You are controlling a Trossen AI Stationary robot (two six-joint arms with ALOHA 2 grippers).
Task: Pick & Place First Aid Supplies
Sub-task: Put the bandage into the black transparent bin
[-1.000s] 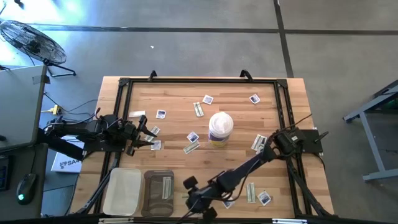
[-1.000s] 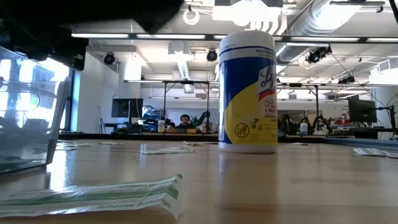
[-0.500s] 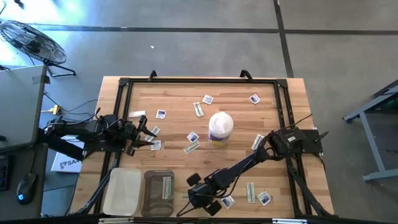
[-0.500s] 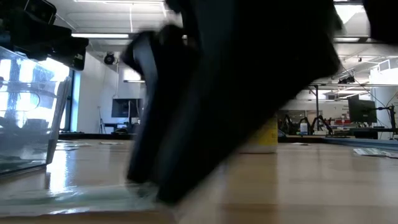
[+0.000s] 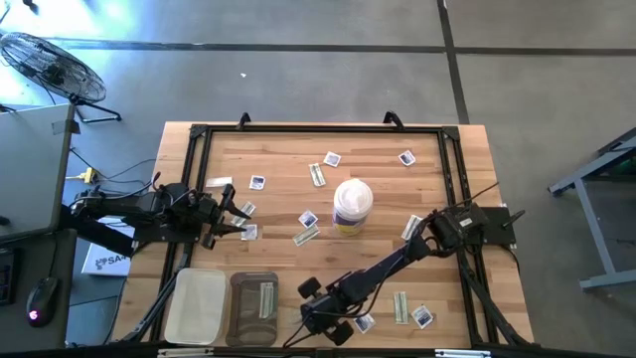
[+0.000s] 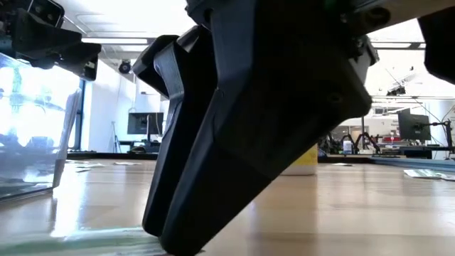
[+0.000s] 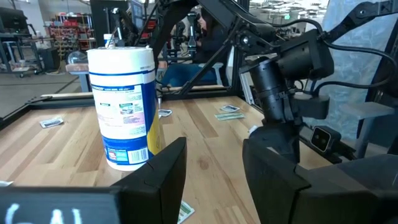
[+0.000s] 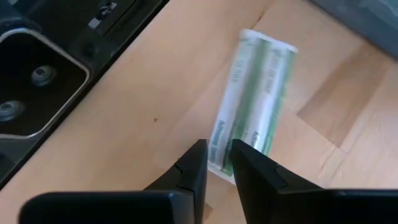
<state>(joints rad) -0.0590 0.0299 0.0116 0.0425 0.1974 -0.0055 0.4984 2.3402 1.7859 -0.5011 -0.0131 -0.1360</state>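
- Right wrist view shows my right gripper (image 8: 216,163) down on the table (image 8: 155,93), fingers nearly together over the near end of a narrow green-white strip (image 8: 255,121); I judge they are closing on it, since a flat packet can only be lifted by its edge.
- High view adds what that close-up lacks: this gripper (image 5: 320,310) works at the table's near edge beside the clear bin (image 5: 253,308) and the white tray (image 5: 196,305), while other packets (image 5: 308,219) lie scattered around the canister (image 5: 352,206).
- My left gripper (image 5: 238,221) waits, fingers apart, over the left side.
- Low view shows my dark fingers (image 6: 234,142) touching the wood.
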